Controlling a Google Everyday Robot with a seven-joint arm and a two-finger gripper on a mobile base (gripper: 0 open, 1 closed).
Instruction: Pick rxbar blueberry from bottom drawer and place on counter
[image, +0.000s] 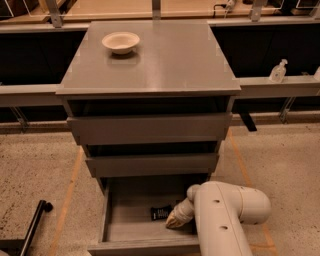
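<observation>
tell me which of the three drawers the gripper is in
The bottom drawer: pulled out farthest, floor exposed, with the gripper inside beside the rxbar blueberry. The upper drawers show only front panels.

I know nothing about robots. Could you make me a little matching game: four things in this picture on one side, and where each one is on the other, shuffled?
Things:
1. bowl
2. rxbar blueberry
3. gripper
4. clear bottle

Places:
A. down inside the open bottom drawer, just right of the bar
B. on the ledge at the far right
C. on the counter, back left
D. lying flat on the drawer floor

Pairs: 1-C, 2-D, 3-A, 4-B.
</observation>
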